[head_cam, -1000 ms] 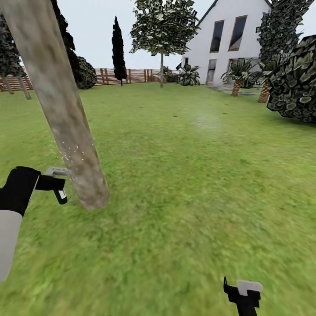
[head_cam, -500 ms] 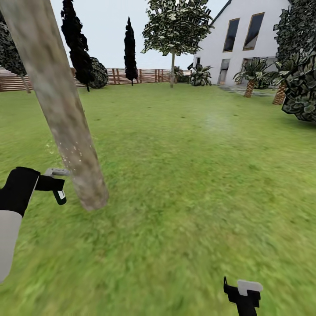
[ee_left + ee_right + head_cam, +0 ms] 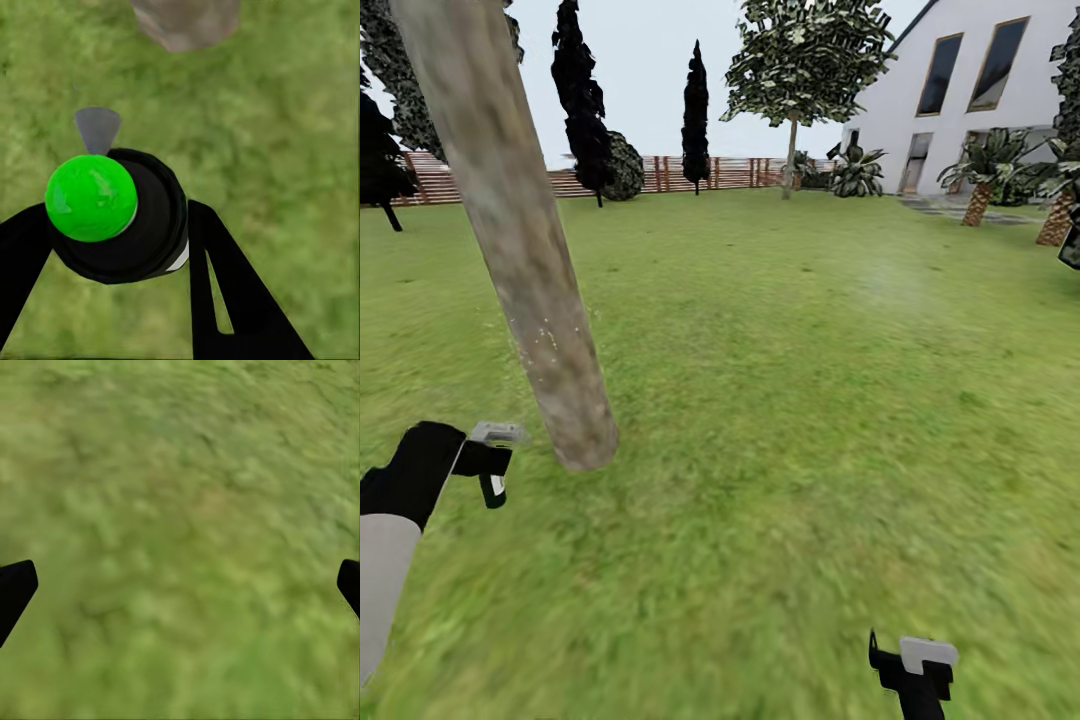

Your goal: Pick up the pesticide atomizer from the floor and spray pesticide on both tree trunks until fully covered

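Lawn (image 3: 810, 400): I see green grass all round, fence (image 3: 700, 172) far back, white house (image 3: 980, 90) far R.
Near trunk (image 3: 525, 250): big mottled grey-brown column, leans up toward L in head view, base on grass just R of my L gripper. A few pale specks of pesticide (image 3: 545, 335) on its lower part.
Far tree (image 3: 805, 60): blocky green crown, thin trunk, well away by the fence.
L gripper (image 3: 493, 470): low L in head view, fingers clamped on the atomizer.
Atomizer (image 3: 127, 214): black cyl betw the two black fingers (image 3: 225, 292) in L wrist view, bright green top facing the cam, so long axis runs roughly along the view; grey nozzle tab (image 3: 97, 127) points toward the trunk base (image 3: 187, 22). Apart from the trunk, not touching.
R gripper (image 3: 915, 670): bottom R in head view, over bare grass; in R wrist view finger tips (image 3: 15, 589) sit wide apart, nothing betw them.
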### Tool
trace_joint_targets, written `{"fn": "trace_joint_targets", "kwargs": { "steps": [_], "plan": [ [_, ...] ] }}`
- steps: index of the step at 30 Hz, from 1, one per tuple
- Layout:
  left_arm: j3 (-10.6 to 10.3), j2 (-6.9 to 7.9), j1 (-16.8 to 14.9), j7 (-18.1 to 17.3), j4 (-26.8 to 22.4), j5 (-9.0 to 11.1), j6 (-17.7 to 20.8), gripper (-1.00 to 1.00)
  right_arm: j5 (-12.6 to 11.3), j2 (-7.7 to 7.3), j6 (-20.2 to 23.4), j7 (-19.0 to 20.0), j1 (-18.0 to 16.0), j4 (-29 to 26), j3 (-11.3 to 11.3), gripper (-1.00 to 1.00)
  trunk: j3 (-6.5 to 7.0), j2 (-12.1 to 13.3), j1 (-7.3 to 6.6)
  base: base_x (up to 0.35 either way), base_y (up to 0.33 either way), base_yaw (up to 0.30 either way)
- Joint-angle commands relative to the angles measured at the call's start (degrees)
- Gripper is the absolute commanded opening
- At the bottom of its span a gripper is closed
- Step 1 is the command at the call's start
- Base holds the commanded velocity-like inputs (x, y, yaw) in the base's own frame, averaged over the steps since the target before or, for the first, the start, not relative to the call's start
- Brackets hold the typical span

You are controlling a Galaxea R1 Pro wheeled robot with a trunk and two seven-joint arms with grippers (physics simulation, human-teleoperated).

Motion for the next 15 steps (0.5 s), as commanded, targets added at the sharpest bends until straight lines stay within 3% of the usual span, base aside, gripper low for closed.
{"fn": "trace_joint_targets", "kwargs": {
  "steps": [1, 3, 4, 6, 7, 10, 11, 13, 15],
  "plan": [
    [0.1, -1.10, 0.0, 2.7, 2.5, 0.2, -3.2, -1.00, 0.0, 0.00, 0.0, 0.0, 0.0, 0.0, 0.0, 1.00, 0.00, 0.0, 0.00, 0.081, -0.272, 0.083],
    [0.3, -4.45, 0.0, 10.1, 7.1, 2.1, -9.5, -1.00, 0.0, -0.02, 0.0, 0.0, 0.0, 0.0, 0.0, 1.00, 0.00, 0.0, 0.00, 0.123, -0.262, 0.030],
    [0.4, -5.24, -0.1, 12.2, 7.8, 3.4, -10.3, -1.00, 0.0, -0.05, 0.0, 0.0, 0.0, 0.0, 0.0, 1.00, 0.00, 0.0, 0.00, 0.170, -0.242, 0.009],
    [0.2, -5.67, -0.4, 14.3, 8.3, 8.6, -11.1, -1.00, 0.1, -0.08, 0.0, 0.0, 0.0, 0.0, 0.0, 1.00, 0.00, 0.0, 0.00, 0.213, -0.210, 0.002],
    [0.2, -5.58, -0.4, 15.1, 8.4, 9.4, -11.1, -1.00, 0.1, -0.08, 0.0, 0.0, 0.0, 0.0, 0.0, 1.00, 0.00, 0.0, 0.00, 0.234, -0.185, 0.001],
    [0.7, -5.52, -0.4, 18.8, 8.5, 10.3, -11.1, -1.00, 0.1, -0.09, 0.0, 0.0, 0.0, 0.0, 0.0, 1.00, 0.00, 0.0, 0.00, 0.281, -0.130, 0.000],
    [1.9, -5.57, -0.4, 19.1, 8.5, 10.4, -11.1, -1.00, 0.1, -0.09, 0.0, 0.0, 0.0, 0.0, 0.0, 1.00, 0.00, 0.0, 0.00, 0.317, -0.042, 0.000],
    [7.1, -5.57, -0.3, 19.3, 8.5, 10.3, -11.2, -1.00, 0.1, -0.09, 0.0, 0.0, 0.0, 0.0, 0.0, 1.00, 0.00, 0.0, 0.00, 0.329, -0.012, 0.000],
    [8.8, -5.68, -0.1, 19.3, 8.6, 10.2, -11.6, -1.00, 0.1, -0.09, 0.0, 0.0, 0.0, 0.0, 0.0, 1.00, 0.00, 0.0, 0.00, 0.333, -0.002, 0.022]
  ]
}}
